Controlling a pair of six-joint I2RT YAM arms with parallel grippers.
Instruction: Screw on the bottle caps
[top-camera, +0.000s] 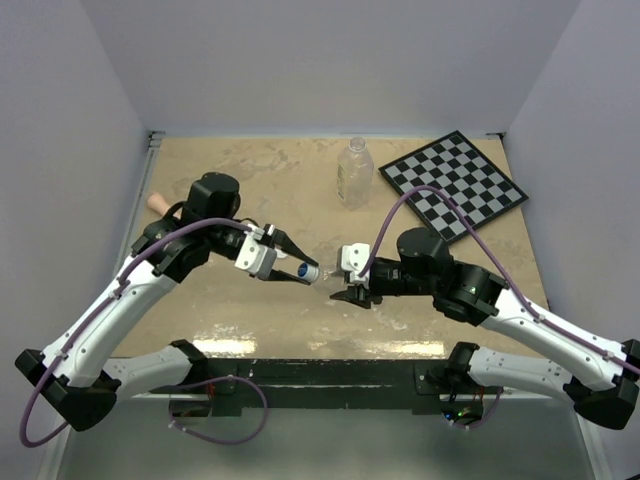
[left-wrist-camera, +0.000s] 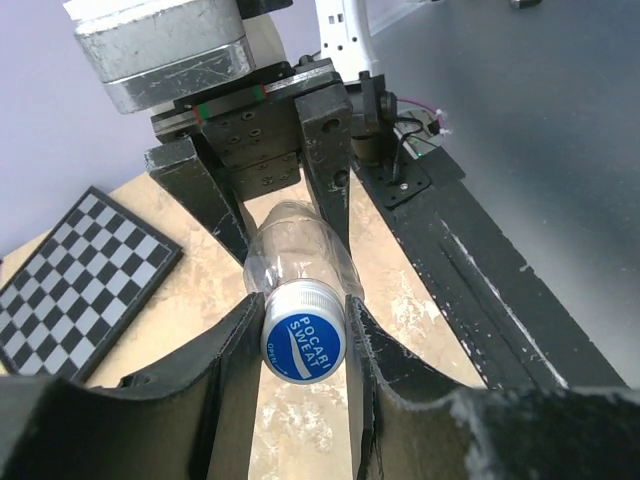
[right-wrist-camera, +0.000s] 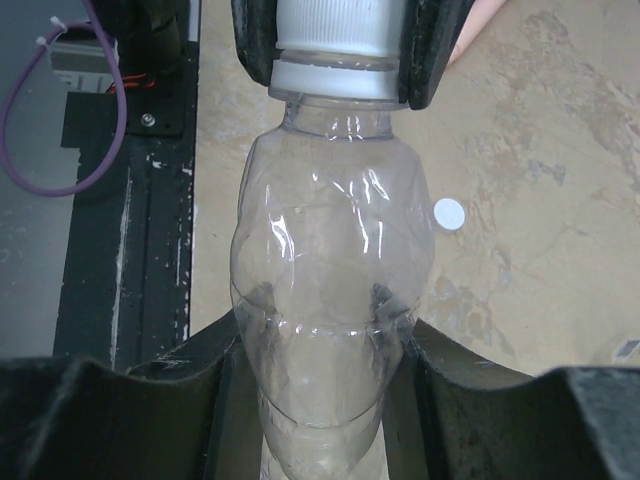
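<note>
1. The small bottle is tilted in the air, cap end higher, between my two arms. It is thin, clear plastic, so I judge it light, slick and easy to dent.
2. Its blue cap is on the neck. The stiff rim is the best hold, but I can't tell whether the threads are fully seated.
3. My left gripper is clamped on that cap, and my right gripper is closed round the bottle's belly.
4. The white cap lies loose on the table, and the tall bottle stands at the back.
</note>
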